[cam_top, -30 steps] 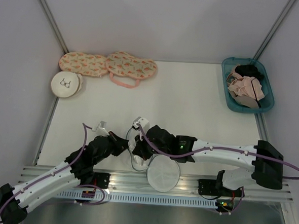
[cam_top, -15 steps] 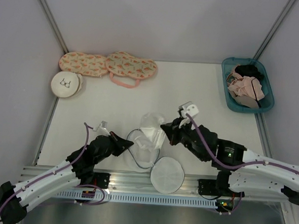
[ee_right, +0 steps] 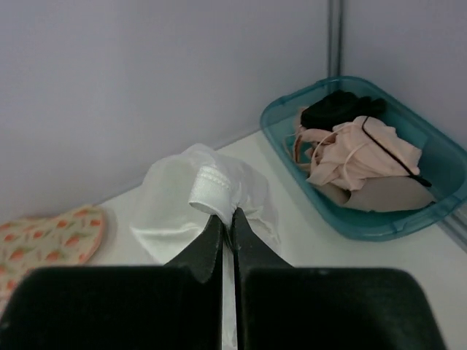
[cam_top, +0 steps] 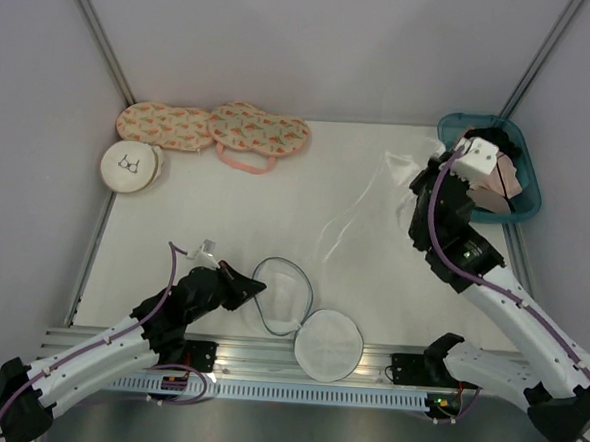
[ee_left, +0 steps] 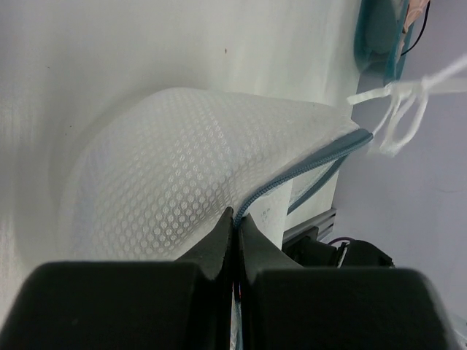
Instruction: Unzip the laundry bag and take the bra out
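Top external, white table (cam_top: 226, 207), grey walls (cam_top: 316, 42), laundry bag (cam_top: 325, 345) near edge

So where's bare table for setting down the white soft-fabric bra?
Widest bare patch: table centre, between the pink patterned cases, the teal plastic bin and the round white mesh laundry bag. Crowded: near edge around that bag, and both back corners.

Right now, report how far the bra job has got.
Done: the bag lies unzipped and the bra is out. In hand: the right gripper, shut, holds the bra up near the bin; the left gripper pinches the bag's rim. Left: probably just setting the bra down.
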Controlling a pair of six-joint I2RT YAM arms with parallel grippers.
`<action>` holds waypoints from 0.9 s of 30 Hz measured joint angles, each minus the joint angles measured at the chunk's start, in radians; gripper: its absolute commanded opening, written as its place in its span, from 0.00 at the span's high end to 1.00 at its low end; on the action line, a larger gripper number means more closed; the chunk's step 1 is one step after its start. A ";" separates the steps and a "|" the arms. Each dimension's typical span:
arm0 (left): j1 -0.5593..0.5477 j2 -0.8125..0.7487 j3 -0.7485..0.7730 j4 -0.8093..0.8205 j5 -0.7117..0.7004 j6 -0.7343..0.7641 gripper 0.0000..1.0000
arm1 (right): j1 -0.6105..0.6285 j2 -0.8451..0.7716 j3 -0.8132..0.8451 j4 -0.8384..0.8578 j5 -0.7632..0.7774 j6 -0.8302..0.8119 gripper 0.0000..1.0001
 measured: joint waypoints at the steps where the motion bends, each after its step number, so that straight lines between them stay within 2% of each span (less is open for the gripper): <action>1: 0.000 -0.002 0.000 0.000 0.006 0.000 0.98 | -0.079 0.032 0.028 0.002 -0.024 0.001 1.00; 4: 0.000 -0.003 0.000 0.000 0.016 0.000 0.98 | -0.309 0.148 0.158 0.003 -0.123 0.024 0.99; 7: 0.000 -0.007 0.000 -0.004 0.034 0.000 0.98 | -0.482 0.256 0.283 0.006 -0.214 0.047 1.00; 13: 0.000 -0.022 0.000 -0.014 0.042 0.000 0.98 | -0.713 0.470 0.574 -0.029 -0.357 0.078 1.00; 14: 0.000 -0.022 0.000 -0.015 0.044 0.000 0.98 | -0.745 0.527 0.657 -0.040 -0.383 0.087 0.99; 18: 0.000 -0.022 0.000 -0.017 0.056 0.000 0.98 | -0.855 0.649 0.803 -0.047 -0.432 0.109 1.00; 22: 0.000 -0.022 0.000 -0.038 0.056 0.000 0.98 | -0.915 0.748 0.873 -0.058 -0.460 0.121 1.00; 27: 0.000 -0.018 0.002 -0.060 0.056 0.000 0.98 | -0.931 0.855 0.904 -0.074 -0.489 0.125 1.00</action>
